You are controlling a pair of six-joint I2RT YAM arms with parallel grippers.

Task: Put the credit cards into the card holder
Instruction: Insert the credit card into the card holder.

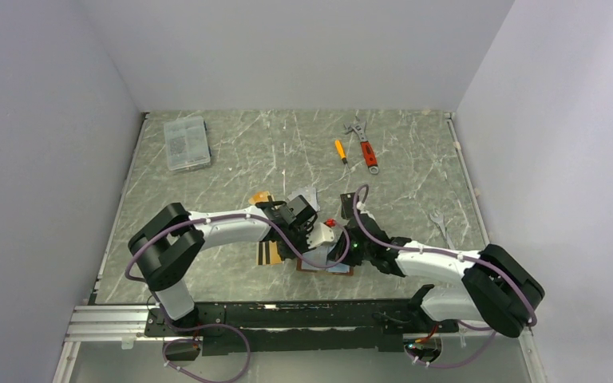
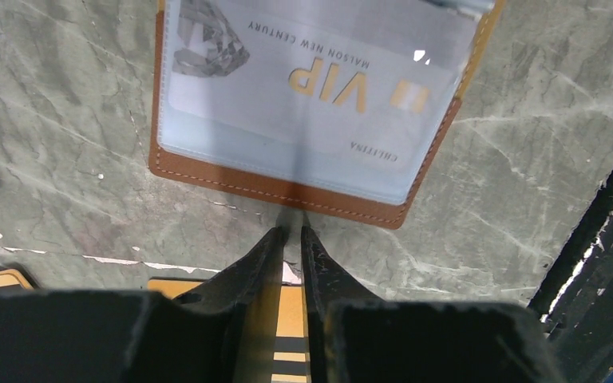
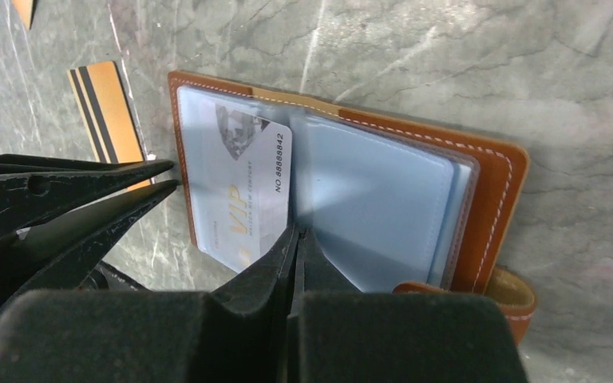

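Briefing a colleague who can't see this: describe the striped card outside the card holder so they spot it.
Find the open tan leather card holder on the marble-patterned table. Just left of it, seen from above, a gold card lies flat, the only one with black stripes.

Card holder (image 3: pixel 496 185) lay open on table (image 1: pixel 415 179), front centre. One card (image 3: pixel 243 199) sat in its sleeve, on the side nearest second card (image 1: pixel 268 254), which lay just L of holder. Third card (image 1: pixel 262 197) & fourth card (image 1: pixel 304 195) behind those. Box (image 1: pixel 186 143) back L. Screwdriver (image 1: pixel 340 151) beside wrench (image 1: pixel 365 145), back R.
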